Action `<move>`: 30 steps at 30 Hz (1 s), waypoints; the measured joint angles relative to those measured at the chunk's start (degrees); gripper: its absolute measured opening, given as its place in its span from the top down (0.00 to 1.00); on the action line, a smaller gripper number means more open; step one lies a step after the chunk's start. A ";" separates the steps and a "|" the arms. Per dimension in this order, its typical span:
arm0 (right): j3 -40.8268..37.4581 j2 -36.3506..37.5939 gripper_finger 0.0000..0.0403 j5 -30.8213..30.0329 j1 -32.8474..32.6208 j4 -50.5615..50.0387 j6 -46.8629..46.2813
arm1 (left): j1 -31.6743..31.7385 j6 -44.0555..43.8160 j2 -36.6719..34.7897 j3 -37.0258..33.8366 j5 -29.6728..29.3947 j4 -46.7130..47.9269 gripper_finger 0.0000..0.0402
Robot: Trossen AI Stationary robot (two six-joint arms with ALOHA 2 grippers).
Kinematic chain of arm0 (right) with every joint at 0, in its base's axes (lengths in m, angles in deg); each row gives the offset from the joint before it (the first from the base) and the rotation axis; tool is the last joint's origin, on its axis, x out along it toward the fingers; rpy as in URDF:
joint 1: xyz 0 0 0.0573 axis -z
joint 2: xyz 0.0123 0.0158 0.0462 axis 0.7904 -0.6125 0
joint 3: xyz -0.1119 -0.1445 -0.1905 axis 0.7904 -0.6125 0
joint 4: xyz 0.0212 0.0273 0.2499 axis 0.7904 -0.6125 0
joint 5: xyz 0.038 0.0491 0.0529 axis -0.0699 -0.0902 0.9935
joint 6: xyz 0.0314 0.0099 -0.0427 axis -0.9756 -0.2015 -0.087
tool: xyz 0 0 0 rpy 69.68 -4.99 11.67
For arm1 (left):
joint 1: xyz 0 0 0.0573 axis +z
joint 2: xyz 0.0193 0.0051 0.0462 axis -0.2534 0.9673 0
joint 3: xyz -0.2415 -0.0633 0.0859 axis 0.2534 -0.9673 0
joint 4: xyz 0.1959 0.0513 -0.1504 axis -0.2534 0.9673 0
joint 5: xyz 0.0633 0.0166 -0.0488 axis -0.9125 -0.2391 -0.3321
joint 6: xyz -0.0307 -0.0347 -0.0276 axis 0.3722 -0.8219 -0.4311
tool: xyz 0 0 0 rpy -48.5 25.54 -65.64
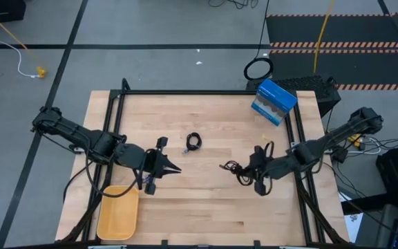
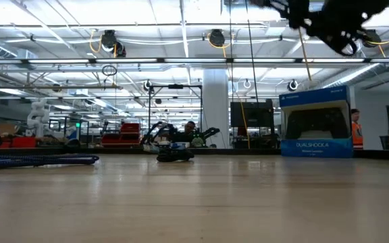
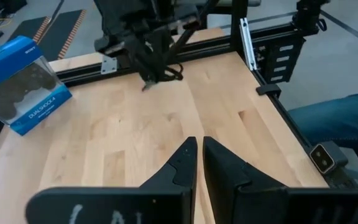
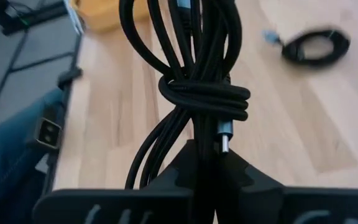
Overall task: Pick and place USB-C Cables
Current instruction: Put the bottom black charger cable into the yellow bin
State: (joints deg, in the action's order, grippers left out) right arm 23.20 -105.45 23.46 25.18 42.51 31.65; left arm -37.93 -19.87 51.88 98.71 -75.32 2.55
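**One cable up, none binned yet**

You're seeing the right gripper point(image 4: 205, 163), mid-right in high view, clenching a loose black cable bundle point(image 4: 194, 81). Left gripper point(image 3: 199, 163) is sitting closed, empty. Coiled cable point(image 1: 193, 142) is waiting center; yellow tray point(image 1: 118, 221) lower left.

My bench is a pale wood table point(image 1: 206, 207) with a dark metal frame along its far edge and both sides. On it, just left of centre toward eleven o'clock, lies a tight black cable coil point(image 1: 193, 142), flat on the boards. At one o'clock, up in the far right corner, stands a blue controller box point(image 1: 273, 101). At seven o'clock, near my left arm, rests a yellow tray point(image 1: 118, 211).
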 joint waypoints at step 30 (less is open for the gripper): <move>0.11 7.26 0.97 -8.85 -3.08 25.31 28.68 | -0.53 -2.31 3.80 0.02 -3.42 -9.40 0.92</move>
State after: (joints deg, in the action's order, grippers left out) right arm 23.31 -98.19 14.62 22.10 67.82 60.34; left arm -38.46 -22.18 55.68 98.73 -78.74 -6.85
